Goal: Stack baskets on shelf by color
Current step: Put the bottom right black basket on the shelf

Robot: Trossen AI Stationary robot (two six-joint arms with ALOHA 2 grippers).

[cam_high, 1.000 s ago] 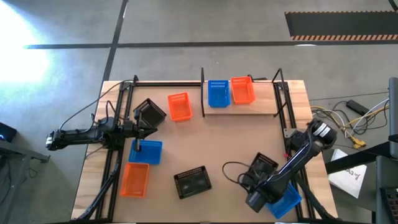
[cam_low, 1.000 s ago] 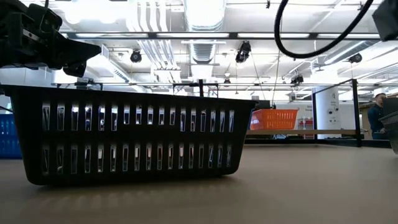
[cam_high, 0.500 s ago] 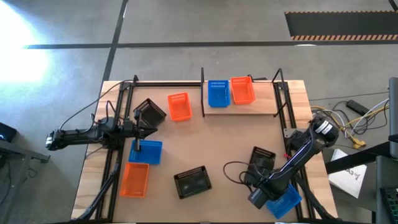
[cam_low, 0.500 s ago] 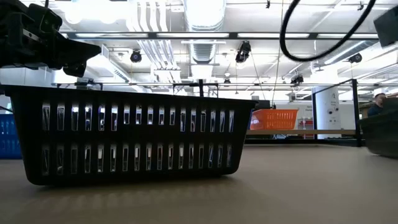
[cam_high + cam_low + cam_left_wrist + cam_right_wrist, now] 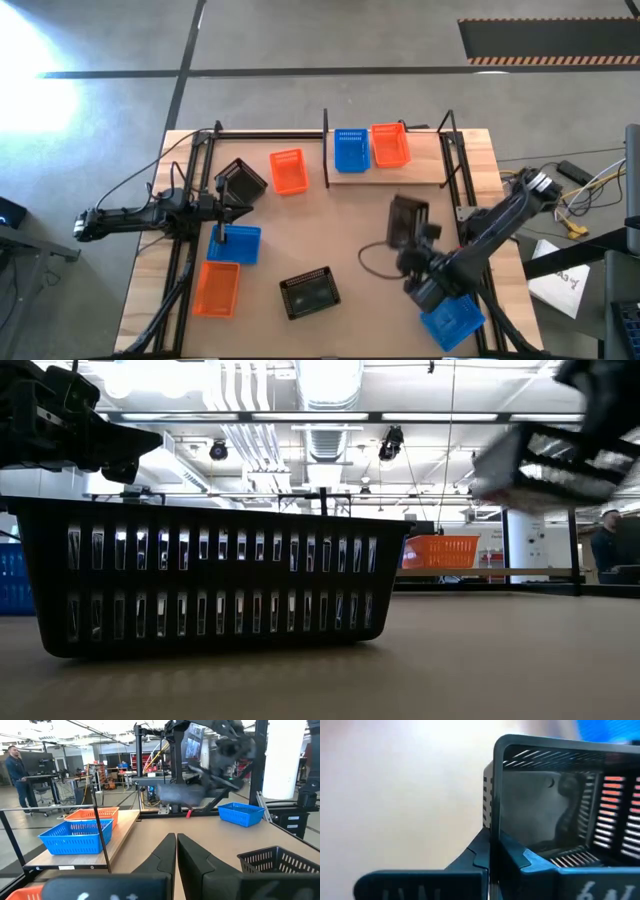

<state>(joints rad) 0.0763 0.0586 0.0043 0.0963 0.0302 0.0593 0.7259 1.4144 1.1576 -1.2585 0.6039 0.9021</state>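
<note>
My right gripper (image 5: 418,244) is shut on a black basket (image 5: 407,219) and holds it in the air over the table's right half, in front of the shelf (image 5: 425,172). A blue basket (image 5: 351,150) and an orange basket (image 5: 390,145) stand side by side on the shelf. On the table rest an orange basket (image 5: 288,171), a black one (image 5: 240,180), a blue one (image 5: 238,243), an orange one (image 5: 216,288), a black one (image 5: 309,292) and a blue one (image 5: 452,320). My left gripper (image 5: 224,208) waits shut at the left. My right gripper pinches one wall of the black basket at its rim (image 5: 489,822), with one finger (image 5: 512,856) inside the basket and the other (image 5: 477,854) outside. The fingers slant down from the table's near right. The basket (image 5: 550,460) hangs lifted clear of the table and tilted.
Black metal frame rails (image 5: 200,190) run along the table's left, far and right sides. The shelf's black uprights (image 5: 326,150) stand at its ends. A loose black cable (image 5: 375,262) loops beside my right arm. The near black basket (image 5: 210,575) fills the low view.
My right gripper has risen and gone toward the table's far edge and the shelf, turning as it went. The black basket has come off the table with it, lifted clear and tipped.
</note>
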